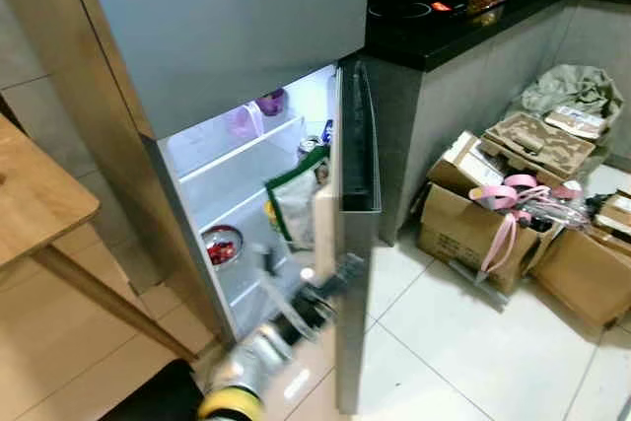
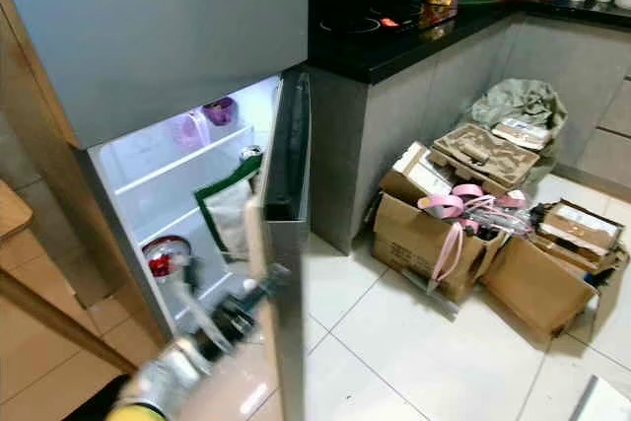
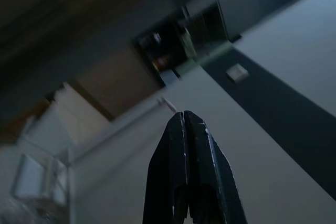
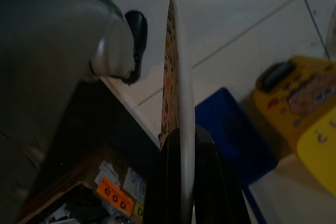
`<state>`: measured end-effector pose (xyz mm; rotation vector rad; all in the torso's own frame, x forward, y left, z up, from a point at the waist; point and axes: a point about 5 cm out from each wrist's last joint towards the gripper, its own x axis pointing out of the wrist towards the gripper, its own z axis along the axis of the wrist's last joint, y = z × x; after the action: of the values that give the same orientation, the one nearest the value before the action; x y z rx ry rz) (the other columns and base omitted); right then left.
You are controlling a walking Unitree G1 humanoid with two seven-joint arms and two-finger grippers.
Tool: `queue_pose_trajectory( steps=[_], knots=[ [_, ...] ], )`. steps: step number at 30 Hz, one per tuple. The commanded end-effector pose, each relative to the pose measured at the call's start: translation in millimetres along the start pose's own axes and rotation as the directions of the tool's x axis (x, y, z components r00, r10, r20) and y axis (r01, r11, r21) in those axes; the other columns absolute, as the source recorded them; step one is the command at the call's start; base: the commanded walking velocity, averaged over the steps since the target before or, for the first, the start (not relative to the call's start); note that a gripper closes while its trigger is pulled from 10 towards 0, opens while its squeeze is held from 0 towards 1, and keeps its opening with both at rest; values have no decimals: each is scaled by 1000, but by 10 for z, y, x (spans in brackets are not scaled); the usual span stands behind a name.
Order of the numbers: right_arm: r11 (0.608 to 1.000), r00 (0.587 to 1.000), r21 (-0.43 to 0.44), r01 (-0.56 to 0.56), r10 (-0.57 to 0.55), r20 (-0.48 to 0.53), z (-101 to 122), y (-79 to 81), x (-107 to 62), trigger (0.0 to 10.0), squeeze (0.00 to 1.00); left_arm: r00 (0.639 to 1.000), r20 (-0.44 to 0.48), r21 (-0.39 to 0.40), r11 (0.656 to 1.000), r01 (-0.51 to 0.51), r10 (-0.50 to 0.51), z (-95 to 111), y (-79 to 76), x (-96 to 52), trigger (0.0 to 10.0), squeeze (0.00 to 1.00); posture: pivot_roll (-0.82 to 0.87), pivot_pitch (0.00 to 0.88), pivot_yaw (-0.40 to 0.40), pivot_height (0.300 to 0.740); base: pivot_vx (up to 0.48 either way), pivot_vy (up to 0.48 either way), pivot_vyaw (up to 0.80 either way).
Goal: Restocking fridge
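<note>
My left gripper [image 1: 330, 283] was raised at the free edge of the fridge door [image 1: 357, 244], apparently to hold it open; in the left wrist view its fingers [image 3: 191, 171] were pressed together on nothing. My right gripper [image 4: 181, 182] pinched a flat patterned packet [image 4: 176, 103] by its edge, upright between the fingers, so it could slide onto the fridge shelf [image 1: 242, 150], while a green-trimmed bag [image 1: 294, 206] stood in the door rack.

Fridge shelves [image 1: 237, 150] lit up: purple cups [image 1: 258, 110] on the top one, a red bowl [image 1: 222, 245] lower down. Over on the tiled floor [image 1: 463, 342], cardboard boxes [image 1: 473, 229] sit clustered just beside the black-topped kitchen counter [image 1: 444, 32].
</note>
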<state>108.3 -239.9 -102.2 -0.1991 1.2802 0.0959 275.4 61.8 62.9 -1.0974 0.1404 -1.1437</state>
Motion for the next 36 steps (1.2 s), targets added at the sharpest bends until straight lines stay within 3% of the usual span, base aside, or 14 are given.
queue_pose_trajectory(
  steps=[1,5,9,13,16,17,18,19,21,22,24,27,31,36],
  knots=[
    [1000,1000,10,3,-3,-8,-30,-12,-4,10000,0,998,-56,-7,1000,18,-19,-90,-23,-64,10000,0,-101,6,24,740,0,0,0],
    [1000,1000,7,3,-3,-10,-32,-11,-4,10000,0,988,-119,13,995,-98,99,-172,93,-307,10000,0,-98,6,24,740,0,0,0],
    [1000,1000,8,3,-3,-10,-33,-9,-4,10000,0,940,-134,46,949,-312,315,-182,246,-706,10000,0,-98,8,26,740,0,0,0],
    [1000,1000,11,2,-2,-3,-26,-1,-2,10000,0,801,-91,67,806,-587,591,-186,364,-1206,10000,0,-95,8,28,740,0,0,0],
    [1000,1000,16,6,-6,12,-10,-4,-2,10000,0,758,-72,56,762,-645,648,-193,379,-1325,10000,0,-93,9,26,740,0,0,0],
    [1000,1000,25,10,-11,29,14,-9,-2,10000,0,717,-57,45,720,-693,694,-204,387,-1430,10000,0,-93,9,26,740,0,0,0],
    [1000,995,21,15,-17,101,146,-33,-6,10000,0,615,-36,26,616,-787,787,-255,392,-1659,10000,0,-95,9,24,740,0,0,0],
    [1000,995,21,15,-17,101,146,-33,-6,10000,0,615,-36,26,616,-787,787,-255,392,-1659,10000,0,-95,9,24,740,0,0,0],
    [1000,984,-10,17,-15,179,326,-63,-19,10000,0,518,-24,22,518,-855,855,-312,385,-1840,10000,0,-98,9,22,740,0,0,0],
    [1000,984,-10,17,-15,179,326,-63,-19,10000,0,518,-24,22,518,-855,855,-312,385,-1840,10000,0,-98,9,22,740,0,0,0],
    [998,966,-55,17,-2,258,534,-83,-42,10000,0,431,-25,24,431,-902,902,-364,375,-1976,10000,0,-94,18,22,740,0,0,0],
    [996,950,-84,9,17,311,685,-82,-63,10000,0,386,-28,24,387,-922,922,-401,364,-2051,10000,0,-94,18,22,740,0,0,0],
    [946,859,-321,-47,203,471,1266,65,-190,10000,0,163,-58,43,166,-985,985,-582,282,-2387,10000,0,-96,21,15,740,0,0,0],
    [888,794,-456,-64,322,516,1557,193,-292,10000,0,71,-89,52,76,-996,993,-698,215,-2542,10000,0,-102,20,17,740,0,0,0]
  ],
)
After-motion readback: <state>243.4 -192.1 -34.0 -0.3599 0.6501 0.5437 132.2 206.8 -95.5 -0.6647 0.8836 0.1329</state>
